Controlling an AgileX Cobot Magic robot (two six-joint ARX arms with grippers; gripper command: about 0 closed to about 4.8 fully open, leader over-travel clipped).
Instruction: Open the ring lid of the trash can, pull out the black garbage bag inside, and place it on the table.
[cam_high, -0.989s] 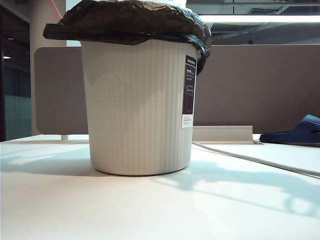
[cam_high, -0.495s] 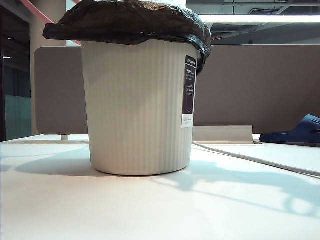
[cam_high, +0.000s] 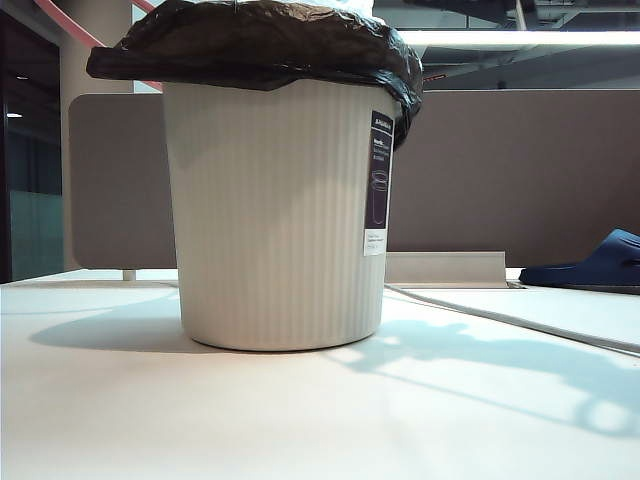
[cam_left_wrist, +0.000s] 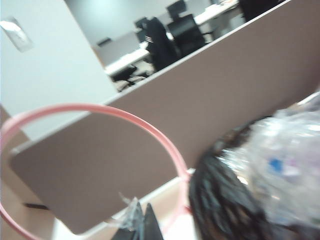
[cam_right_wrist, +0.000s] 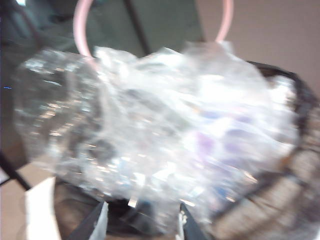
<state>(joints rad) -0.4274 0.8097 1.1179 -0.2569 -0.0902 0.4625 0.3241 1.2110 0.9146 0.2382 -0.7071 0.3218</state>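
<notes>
Ext view: trash can (cam_high: 275, 210) upright on worktop (cam_high: 320, 420), black garbage bag (cam_high: 255, 45) over its rim, ring lid (cam_high: 65, 22) raised at upper left.
L wrist: left gripper (cam_left_wrist: 150, 227) jaws shut beside ring lid (cam_left_wrist: 150, 132).
R wrist: right gripper (cam_right_wrist: 140, 225) jaws part open over clear crumpled plastic (cam_right_wrist: 160, 135), grip unclear.

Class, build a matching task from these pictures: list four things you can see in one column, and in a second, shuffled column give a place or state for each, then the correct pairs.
Things:
1. thin salmon-pink plastic ring lid
2. cream-white ribbed plastic trash can
3. crinkled glossy black garbage bag
4. dark blue slipper

Places or states:
A. lying far right on the white table
B. standing upright on the table
C. lifted clear of the can, in front of the brown partition panel
D. draped over the can's rim

Pairs: 1-C, 2-B, 3-D, 4-A
</notes>
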